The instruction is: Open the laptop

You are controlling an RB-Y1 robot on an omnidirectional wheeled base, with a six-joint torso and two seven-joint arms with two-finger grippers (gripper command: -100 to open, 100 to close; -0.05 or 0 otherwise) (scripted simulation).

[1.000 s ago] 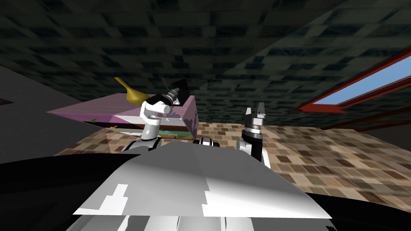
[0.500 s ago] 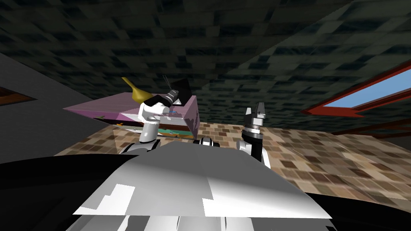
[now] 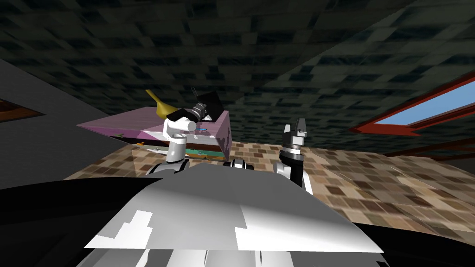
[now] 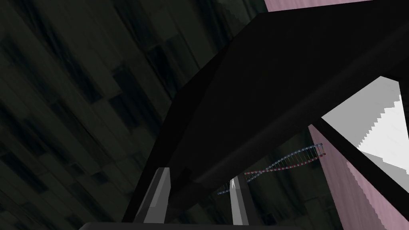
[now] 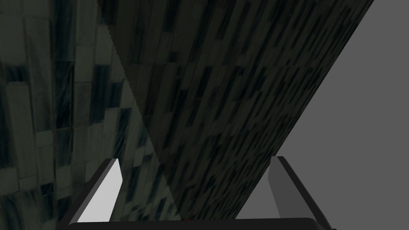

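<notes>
Nearest, the right gripper point(image 3: 295, 125) stands raised and close in, its two fingers spread wide with nothing between them; it takes no part in the work. Further out, the left gripper point(image 4: 199, 177) reaches over the pink flat-topped table point(image 3: 116, 124). Its fingers are set closer together than open width and, as far as I can judge, pinch the free edge of the black slab-like laptop lid point(image 4: 259, 100). The laptop sits near the tabletop's right-hand end, lid tilted up off a pale grey face point(image 4: 379, 127), so the opening looks under way, not finished. Next the hand must carry the lid up and back in an arc about its hinge, gripping firmly without dragging the base. Beyond stands a yellow long-necked vessel point(image 3: 158, 105).
</notes>
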